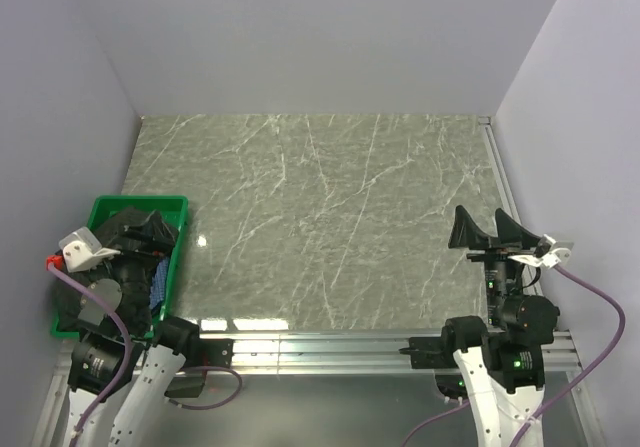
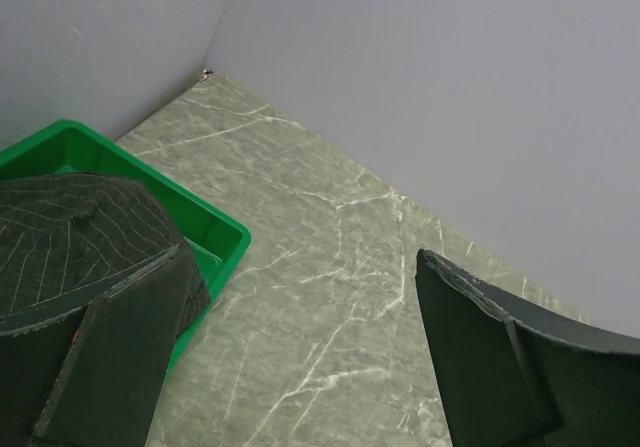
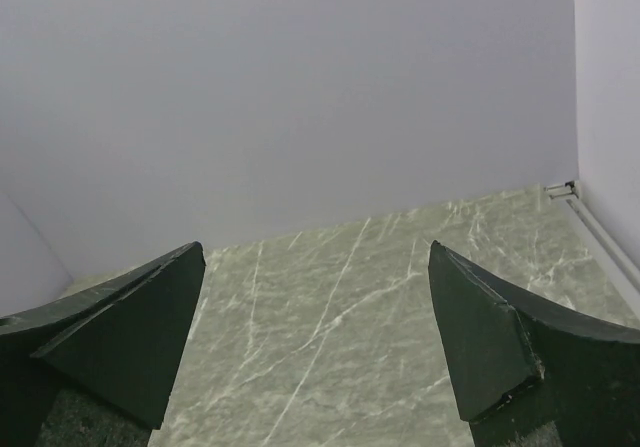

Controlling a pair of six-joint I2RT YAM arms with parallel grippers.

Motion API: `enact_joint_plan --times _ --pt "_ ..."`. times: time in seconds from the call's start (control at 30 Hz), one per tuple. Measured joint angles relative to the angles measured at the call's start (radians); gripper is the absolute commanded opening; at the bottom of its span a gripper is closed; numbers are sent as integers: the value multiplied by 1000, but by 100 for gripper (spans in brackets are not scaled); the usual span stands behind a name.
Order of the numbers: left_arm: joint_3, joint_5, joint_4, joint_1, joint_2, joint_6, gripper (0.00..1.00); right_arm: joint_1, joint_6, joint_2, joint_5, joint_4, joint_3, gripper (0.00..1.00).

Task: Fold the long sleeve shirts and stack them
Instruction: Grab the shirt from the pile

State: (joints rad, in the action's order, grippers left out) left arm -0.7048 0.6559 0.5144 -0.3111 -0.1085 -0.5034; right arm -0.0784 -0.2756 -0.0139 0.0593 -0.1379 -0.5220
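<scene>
The black pinstriped shirt (image 1: 112,229) lies bunched in the green crate (image 1: 178,205) at the table's left edge. The blue checked shirt (image 1: 160,287) shows beside it at the crate's near right side. My left gripper (image 1: 138,233) hovers over the crate, open and empty. In the left wrist view (image 2: 300,367) one finger (image 2: 110,357) hangs over the black shirt (image 2: 70,237) and the other over the bare table. My right gripper (image 1: 490,232) is open and empty above the table's right side; it also shows in the right wrist view (image 3: 315,337).
The marble table (image 1: 320,207) is walled at the back and on both sides. A metal rail (image 1: 320,349) runs along the near edge between the arm bases. The crate's rim (image 2: 215,229) stands close to my left fingers.
</scene>
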Motion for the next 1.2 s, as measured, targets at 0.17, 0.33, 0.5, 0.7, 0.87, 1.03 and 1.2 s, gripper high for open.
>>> enact_joint_plan --times 0.17,0.33,0.5,0.7,0.87,1.03,1.2 --pt "0 -1 4 0 -7 -12 99 0 -25 -16 4 -10 -17 100" --pt "-7 -5 10 0 -94 -37 99 0 -61 -91 7 -60 -61 100" --pt "-73 -12 38 0 -311 -85 99 0 -104 -270 3 -166 -183 100" --pt "-228 -32 84 6 -724 -135 99 0 -119 -482 -125 -280 -279 100" --pt "-265 -53 88 160 -984 -148 99 0 -121 -571 -260 -343 -280 100" --pt "-264 -12 81 398 -1075 -177 99 0 -121 -594 -355 -368 -279 100" --pt "-212 31 45 469 -1112 -233 99 -4 -125 -584 -402 -367 -275 100"
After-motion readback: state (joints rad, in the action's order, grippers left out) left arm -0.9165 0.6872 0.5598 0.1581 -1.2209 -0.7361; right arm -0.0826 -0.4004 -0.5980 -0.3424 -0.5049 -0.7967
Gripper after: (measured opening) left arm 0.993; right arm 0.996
